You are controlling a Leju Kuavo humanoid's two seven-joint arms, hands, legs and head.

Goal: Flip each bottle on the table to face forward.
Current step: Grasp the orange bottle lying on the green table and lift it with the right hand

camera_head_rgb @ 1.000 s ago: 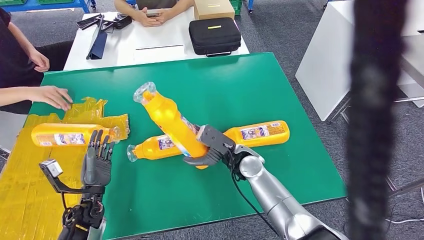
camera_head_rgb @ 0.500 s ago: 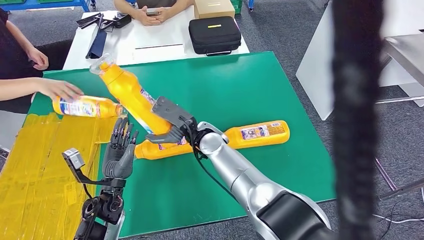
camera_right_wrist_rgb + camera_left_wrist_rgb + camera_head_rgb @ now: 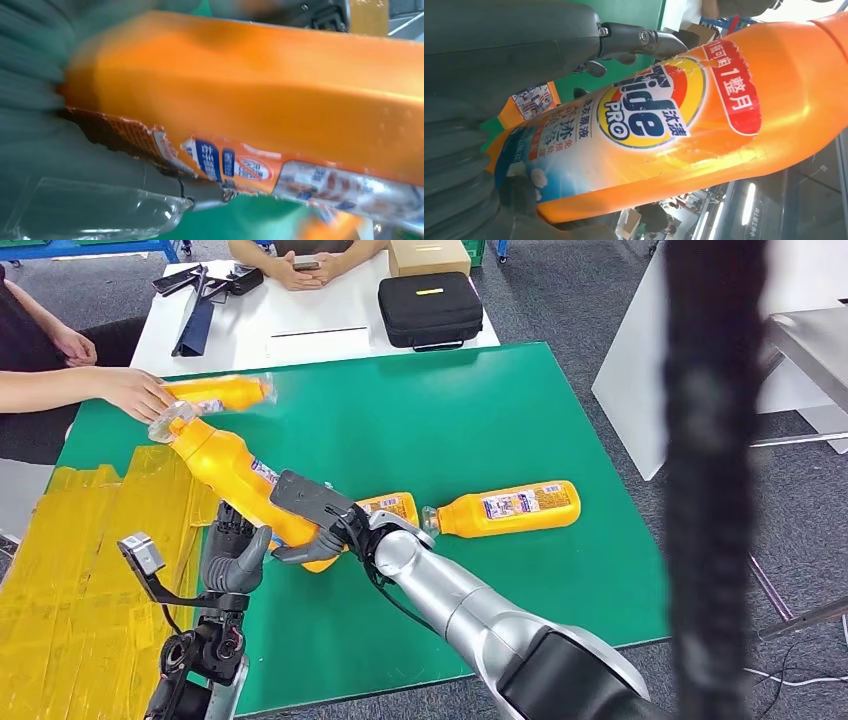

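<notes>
Right hand (image 3: 312, 523) grips lower body of orange bottle (image 3: 232, 480), held tilted above green table (image 3: 450, 420), clear cap end up and away from hand. Left hand (image 3: 232, 552) just beside bottle base, fingers raised; contact unclear, so cannot tell if grasping. Second bottle (image 3: 512, 505) lies flat beyond right hand, well to its right; third bottle (image 3: 385, 506) partly hidden just behind right hand. Person's hand (image 3: 135, 392) holds fourth bottle (image 3: 222, 392) at far left.

Since half second ago: held bottle carried left; person's bottle moved farther back.
</notes>
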